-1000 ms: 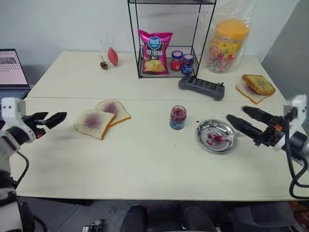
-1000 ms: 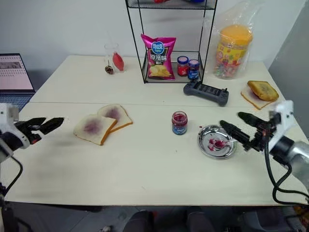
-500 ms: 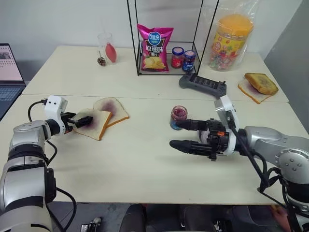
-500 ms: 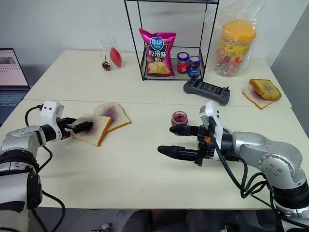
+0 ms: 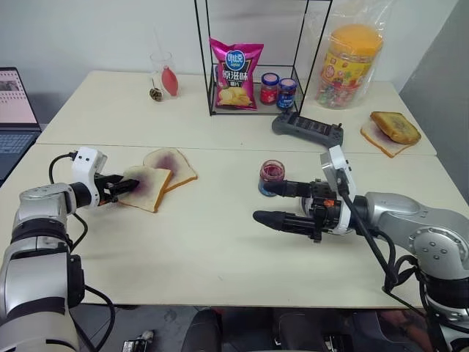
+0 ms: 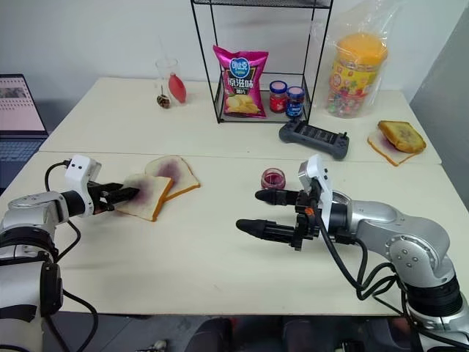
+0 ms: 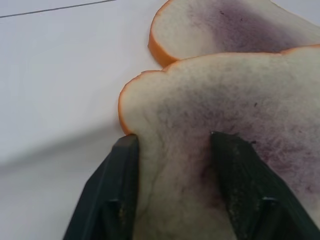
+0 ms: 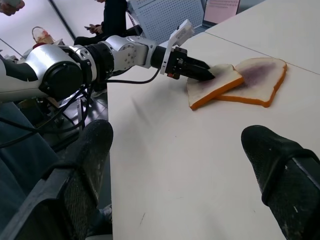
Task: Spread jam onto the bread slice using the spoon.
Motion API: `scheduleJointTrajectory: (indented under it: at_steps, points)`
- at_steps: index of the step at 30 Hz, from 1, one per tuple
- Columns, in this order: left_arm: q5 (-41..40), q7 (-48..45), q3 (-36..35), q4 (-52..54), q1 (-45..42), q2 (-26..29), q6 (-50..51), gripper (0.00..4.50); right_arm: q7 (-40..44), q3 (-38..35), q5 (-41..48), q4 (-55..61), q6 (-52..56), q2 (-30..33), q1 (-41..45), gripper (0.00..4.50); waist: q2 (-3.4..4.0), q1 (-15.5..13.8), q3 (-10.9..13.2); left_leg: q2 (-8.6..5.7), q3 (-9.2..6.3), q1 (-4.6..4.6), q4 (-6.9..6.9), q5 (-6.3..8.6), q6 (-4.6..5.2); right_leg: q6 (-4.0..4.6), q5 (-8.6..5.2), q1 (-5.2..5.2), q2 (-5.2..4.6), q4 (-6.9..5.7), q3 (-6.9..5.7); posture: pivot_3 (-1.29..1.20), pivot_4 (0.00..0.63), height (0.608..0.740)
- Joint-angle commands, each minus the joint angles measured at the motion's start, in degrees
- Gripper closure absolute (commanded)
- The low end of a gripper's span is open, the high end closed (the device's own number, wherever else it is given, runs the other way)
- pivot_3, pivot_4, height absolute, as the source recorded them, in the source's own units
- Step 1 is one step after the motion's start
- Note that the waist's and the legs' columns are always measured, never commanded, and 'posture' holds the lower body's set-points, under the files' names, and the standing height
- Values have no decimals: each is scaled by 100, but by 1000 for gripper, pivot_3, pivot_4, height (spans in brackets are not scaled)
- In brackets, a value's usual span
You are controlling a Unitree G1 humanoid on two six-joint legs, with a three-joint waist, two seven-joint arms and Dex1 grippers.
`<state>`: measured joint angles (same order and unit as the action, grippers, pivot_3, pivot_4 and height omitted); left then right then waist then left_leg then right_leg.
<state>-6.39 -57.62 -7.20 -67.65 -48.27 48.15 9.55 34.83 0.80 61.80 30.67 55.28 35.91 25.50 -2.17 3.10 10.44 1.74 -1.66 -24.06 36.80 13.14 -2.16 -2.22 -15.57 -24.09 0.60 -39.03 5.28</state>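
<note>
Your robot's arms are built from rounded silver-grey metal segments joined by black collars. Each wrist carries a small white boxy camera housing. The left gripper (image 5: 126, 186) and right gripper (image 5: 269, 203) each have two long, tapered black fingers with a matte, textured surface. Black cables loop loosely along both forearms, and small orange-red marks sit near the right wrist.
</note>
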Motion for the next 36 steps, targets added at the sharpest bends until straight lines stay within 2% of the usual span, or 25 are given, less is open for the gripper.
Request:
scheduleJointTrajectory:
  at_steps: [1, 7, 8, 12, 19, 24, 29, 32, 36]
  points:
    - [22, -80, -80, -29, 10, 147, -39, 3239, 4, -128, -29, 96, -121, -25, 72, 0, 0, 1, 0, 0, 0, 0, 3, 0, 0, 0, 0, 0, 0, -1, 0, 0, 150, 740]
    - [-144, -77, -297, 83, 64, 243, 47, 4406, 86, -149, -119, 9, -171, -18, 47, 0, 0, 1, 0, 0, 0, -1, 11, 0, 0, -6, 4, 2, 0, -2, 2, 0, 150, 740]
    - [-176, -64, -345, 107, 79, 254, 70, 4473, 106, -153, -138, 3, -183, -9, 33, 0, 0, 1, 0, 0, 0, -1, 13, 0, 0, -7, 4, 2, 0, -2, 1, 0, 150, 740]
    - [-328, -128, -549, 316, 76, 293, 263, 4473, 142, -201, -152, 6, -210, 3, -27, 0, 0, 1, 0, 1, 0, -3, 15, 0, 0, -8, 5, 1, 0, -2, 1, 0, 150, 740]
    - [-757, -704, -667, 1466, -156, 498, 1249, 4473, 165, -487, 100, 119, -124, 158, -192, 0, -1, -16, -1, 1, -12, -12, 18, 0, 0, -8, 6, 1, 1, -2, -11, 0, 150, 740]
    - [-1371, -2297, 61, 3891, 3, 646, 2541, 4473, 320, -929, 668, 398, 158, 700, -490, 0, -2, -35, 1, 2, -17, -15, 19, 0, 0, -8, 6, 0, 3, -5, -13, 0, 150, 740]
    - [-1539, -2790, 679, 4919, -154, 433, 2923, 4473, 537, -1365, 1366, 769, 416, 1431, -997, 0, 1, -73, 1, -3, -16, -15, 18, -1, -1, -8, 5, 2, -3, -1, -13, 0, 150, 740]
    - [-1804, -2978, 992, 5464, -287, 140, 3316, 4473, 438, -1503, 1506, 844, 374, 1600, -1199, 0, 0, -71, 2, 5, -18, -9, 21, -1, 0, -10, 4, 4, 10, -4, -11, 0, 150, 740]
    - [-1822, -3116, 1372, 5711, -279, -204, 3227, 4473, 237, -1541, 1409, 821, 243, 1598, -1375, 0, 1, -38, 1, 5, -12, 1, 24, -2, 1, -36, -2, 8, 13, -7, 3, 0, 150, 740]
